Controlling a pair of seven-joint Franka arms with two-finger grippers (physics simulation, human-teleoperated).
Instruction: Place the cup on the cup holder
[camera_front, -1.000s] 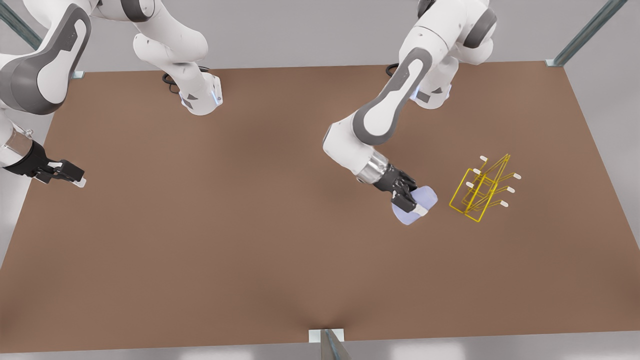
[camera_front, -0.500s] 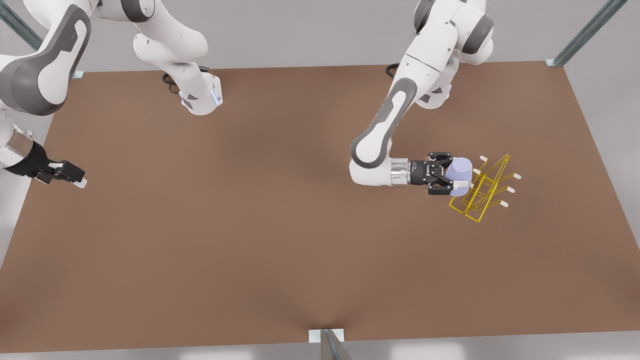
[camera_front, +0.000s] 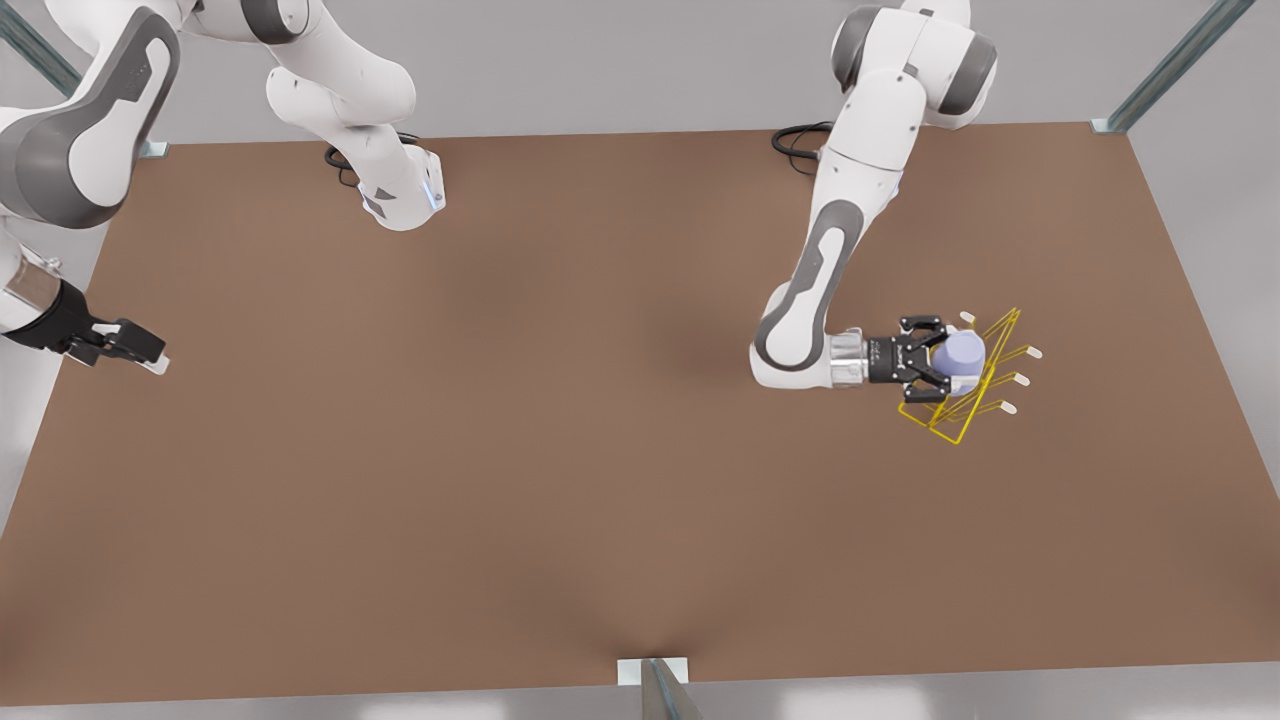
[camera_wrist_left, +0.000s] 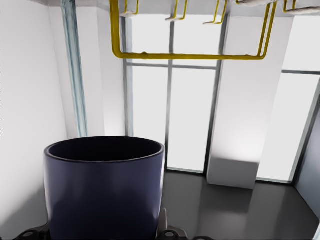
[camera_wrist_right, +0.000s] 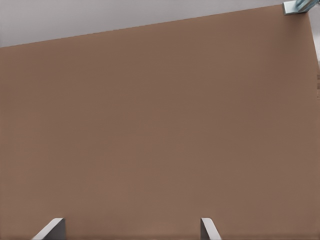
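The lavender-blue cup (camera_front: 964, 357) hangs in my left gripper (camera_front: 945, 360), which is shut on it from the side. It sits over the near side of the yellow wire cup holder (camera_front: 958, 437), at the front view's right, among the white-capped prongs; I cannot tell whether it touches them. In the left wrist view the cup (camera_wrist_left: 105, 190) appears dark with its rim open, and the holder's yellow frame (camera_wrist_left: 190, 56) lies beyond it. My right gripper (camera_front: 150, 355) waits open at the table's edge on the front view's left, its fingertips (camera_wrist_right: 210, 229) apart over bare table.
The brown table (camera_front: 500, 450) stretches between the two arms. Both arm bases stand at the far edge, with black cables beside them. A metal post (camera_front: 655, 690) sits at the near edge's middle.
My left arm swung the cup toward the front view's right, from the table surface up to the cup holder, turning the wrist level. The right arm barely moved.
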